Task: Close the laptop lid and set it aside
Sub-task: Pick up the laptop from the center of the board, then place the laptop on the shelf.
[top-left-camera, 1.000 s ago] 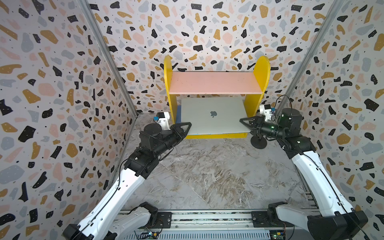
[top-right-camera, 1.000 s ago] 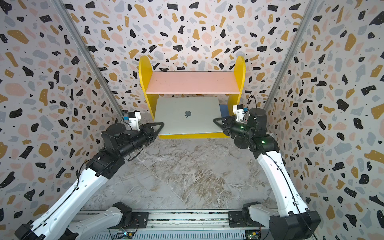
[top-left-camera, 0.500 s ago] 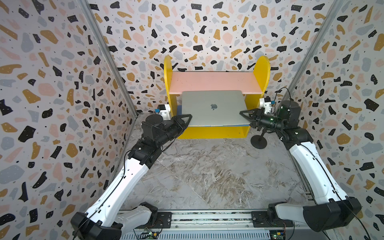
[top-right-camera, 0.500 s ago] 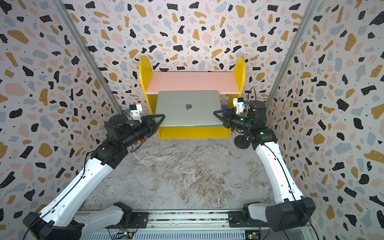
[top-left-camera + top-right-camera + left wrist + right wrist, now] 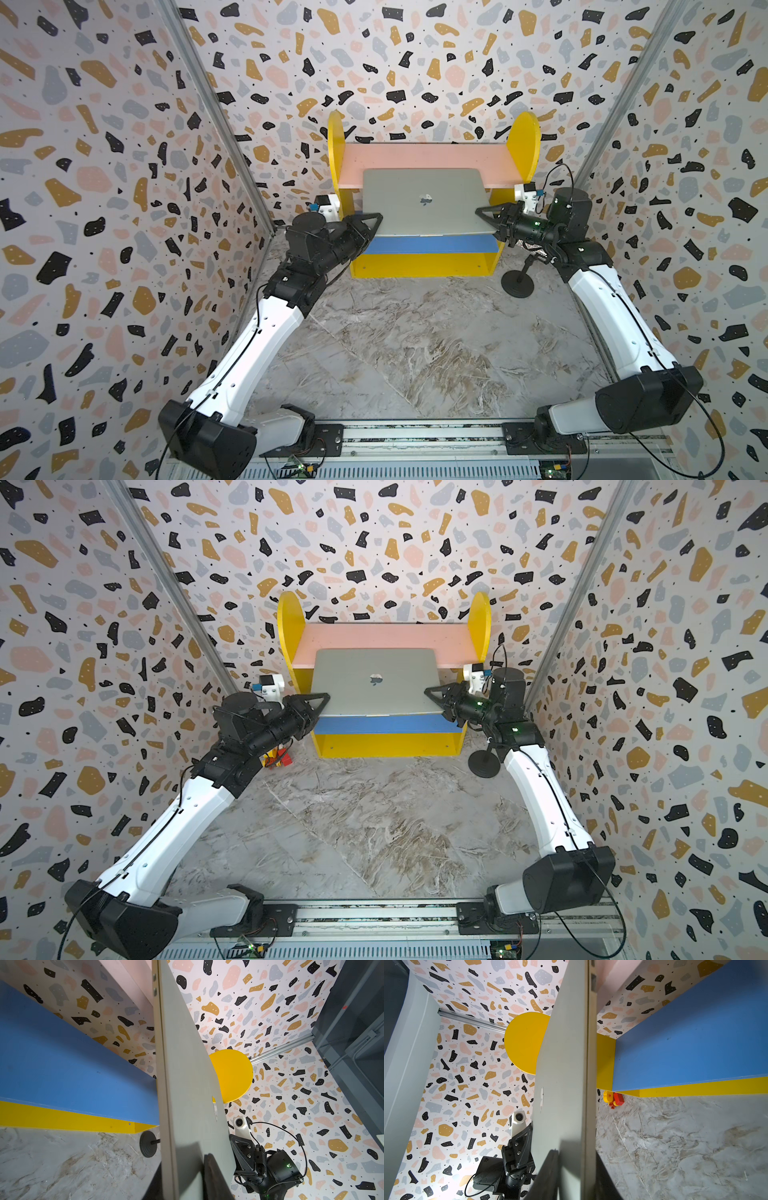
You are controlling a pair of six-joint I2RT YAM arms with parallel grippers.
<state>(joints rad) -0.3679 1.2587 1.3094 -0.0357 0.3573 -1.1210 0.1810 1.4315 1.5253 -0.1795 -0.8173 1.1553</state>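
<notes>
Silver-grey laptop [image 5: 424, 199], lid [image 5: 374, 679] shut, now hangs clear of the blue shelf board [image 5: 432, 244] above which it already hung 1 second ago. I hold it by its 2 side edges, left fingers [image 5: 371, 216] and right fingers [image 5: 484, 211] each clamped on 1. Closing is done. I judge the setting-aside underway, with the pink top board [image 5: 415, 160] near its rear edge.

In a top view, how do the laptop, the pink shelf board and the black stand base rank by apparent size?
1. laptop, held nearer the camera
2. pink shelf board, partly covered by it
3. black stand base, clearly smallest
</notes>
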